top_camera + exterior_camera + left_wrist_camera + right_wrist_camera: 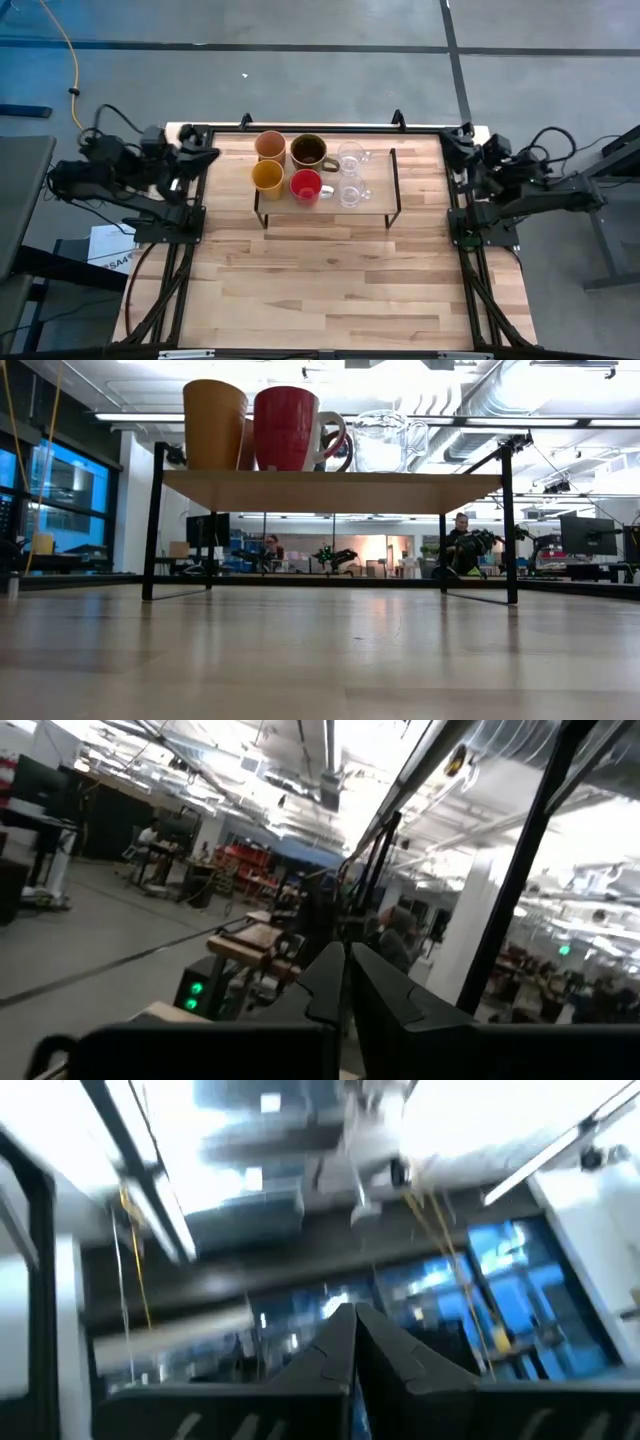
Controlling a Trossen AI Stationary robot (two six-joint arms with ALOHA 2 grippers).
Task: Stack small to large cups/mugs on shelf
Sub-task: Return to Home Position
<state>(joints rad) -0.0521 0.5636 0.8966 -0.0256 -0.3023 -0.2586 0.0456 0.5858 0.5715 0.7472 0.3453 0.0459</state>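
Observation:
Six cups stand in two rows on the shelf (385, 205), a black-framed rack with a light wood top. The far row holds the peach tumbler (270, 146), the brown handled mug (308, 151) and a clear glass mug (351, 156). The near row holds the yellow-orange cup (267, 178), the red-pink cup (306, 186) and the second glass mug (351, 190). My left gripper (346, 975) is shut and empty at the table's far left corner. My right gripper (354, 1335) is shut and empty at the far right corner. Both point up into the room.
The shelf's right end (385, 185) is bare wood. The wooden table (330, 290) stretches in front of the shelf. Black frame rails (170, 290) run along the table's left and right edges. In the low view the shelf top (330, 490) stands high on thin legs.

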